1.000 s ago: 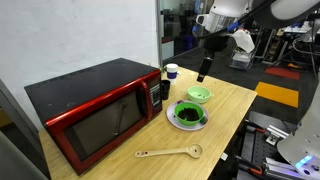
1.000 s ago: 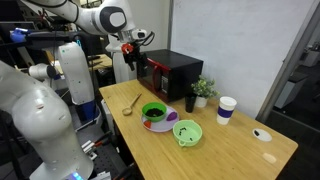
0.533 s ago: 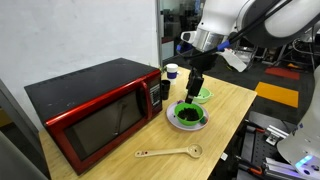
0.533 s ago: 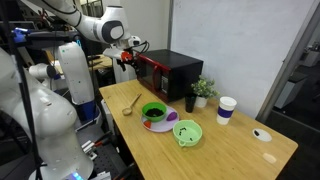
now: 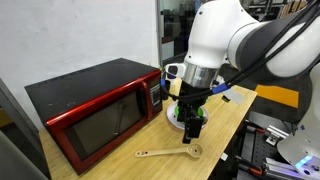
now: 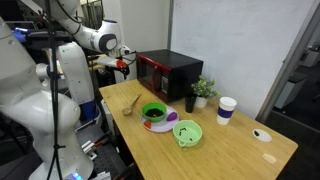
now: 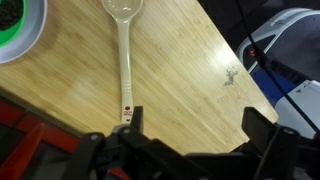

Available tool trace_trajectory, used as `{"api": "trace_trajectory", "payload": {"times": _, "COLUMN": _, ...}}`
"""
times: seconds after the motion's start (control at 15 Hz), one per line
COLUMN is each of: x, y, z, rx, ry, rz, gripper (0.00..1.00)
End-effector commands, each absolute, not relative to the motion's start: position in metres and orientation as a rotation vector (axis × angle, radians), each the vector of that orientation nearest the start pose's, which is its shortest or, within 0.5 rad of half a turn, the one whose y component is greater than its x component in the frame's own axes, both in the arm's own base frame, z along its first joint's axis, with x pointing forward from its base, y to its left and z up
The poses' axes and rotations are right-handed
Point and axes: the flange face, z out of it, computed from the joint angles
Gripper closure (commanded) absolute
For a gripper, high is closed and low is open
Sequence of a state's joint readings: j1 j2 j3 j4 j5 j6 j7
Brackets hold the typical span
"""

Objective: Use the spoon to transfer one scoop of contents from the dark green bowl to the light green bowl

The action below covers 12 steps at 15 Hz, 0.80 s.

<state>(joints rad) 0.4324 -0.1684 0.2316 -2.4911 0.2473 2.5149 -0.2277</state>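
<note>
The pale wooden spoon (image 7: 124,55) lies flat on the bamboo table, head pointing toward the table edge; it also shows in both exterior views (image 5: 170,153) (image 6: 131,103). My gripper (image 7: 198,125) hangs open above the table with nothing between its fingers, and the spoon's handle end lies well below the fingertips (image 7: 136,120). In an exterior view the gripper (image 6: 119,63) is high over the spoon end of the table. The dark green bowl (image 6: 153,113) holds dark contents (image 6: 153,111). The light green bowl (image 6: 187,132) sits beside it.
A red and black microwave (image 5: 90,108) stands at the back of the table. A white cup with a blue band (image 6: 226,108), a small plant (image 6: 203,90) and a black cup (image 6: 190,102) stand near the microwave. The table edge (image 7: 215,45) runs close by.
The arm has swung away from above the bowls and come down toward the spoon end of the table. The jaws have stayed open. Nothing on the table has moved.
</note>
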Motion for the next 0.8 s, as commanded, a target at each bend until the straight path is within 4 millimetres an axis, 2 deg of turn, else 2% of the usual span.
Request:
{"api": "trace_trajectory", "payload": {"times": 0.0, "x": 0.394, "y": 0.308, "z": 0.329, "rx": -2.737, "ry": -1.126, "rz": -0.184, "gripper": 0.0}}
{"api": "trace_trajectory", "payload": {"times": 0.4, "x": 0.422, "y": 0.304, "z": 0.276, "rx": -2.725, "ry": -1.23, "rz": -0.076, "gripper": 0.0}}
{"api": "trace_trajectory", "payload": {"times": 0.73, "x": 0.433, "y": 0.29, "z": 0.255, "rx": -2.757, "ry": -1.31, "rz": -0.028, "gripper": 0.0}}
